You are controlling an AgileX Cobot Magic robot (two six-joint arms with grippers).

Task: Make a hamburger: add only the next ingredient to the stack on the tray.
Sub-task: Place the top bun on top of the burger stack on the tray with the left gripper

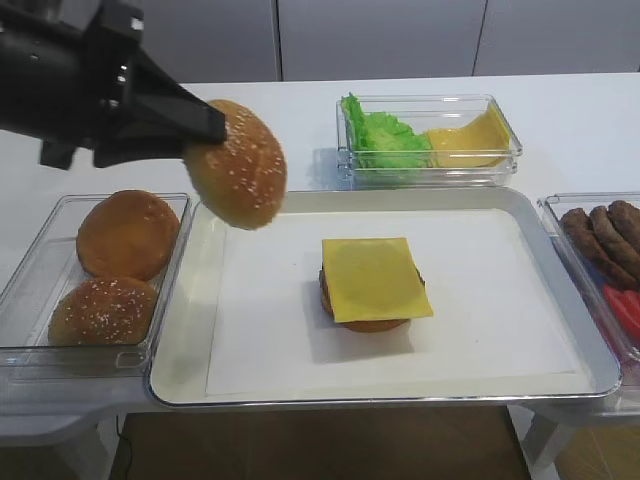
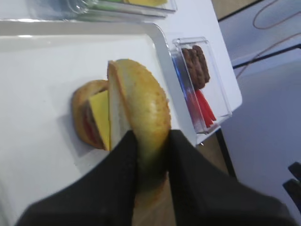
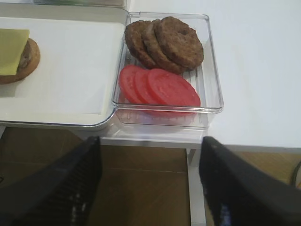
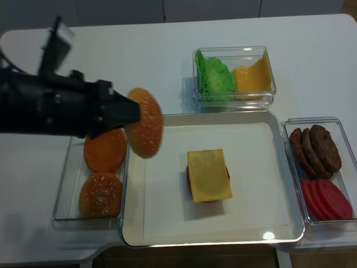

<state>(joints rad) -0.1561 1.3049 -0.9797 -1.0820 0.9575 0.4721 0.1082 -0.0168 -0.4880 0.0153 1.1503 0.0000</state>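
Note:
A sesame-seeded bun top (image 1: 240, 165) hangs tilted on edge above the left edge of the silver tray (image 1: 180, 330), with my left gripper (image 1: 215, 125) shut on its rim. The left wrist view shows the bun top (image 2: 141, 99) pinched between both black fingers (image 2: 117, 160), with the stack (image 2: 91, 120) behind it. The stack (image 1: 372, 280) of bun base, patty and square yellow cheese slice sits in the middle of the tray, to the right of the held bun and lower. My right gripper (image 3: 150, 155) is open and holds nothing, over the floor beyond the table's front edge.
A clear box left of the tray holds a smooth brown bun (image 1: 128, 235) and another sesame bun (image 1: 103, 310). A box behind the tray holds lettuce (image 1: 385, 135) and cheese slices (image 1: 475, 140). On the right, a box holds patties (image 3: 164, 42) and tomato slices (image 3: 160, 87).

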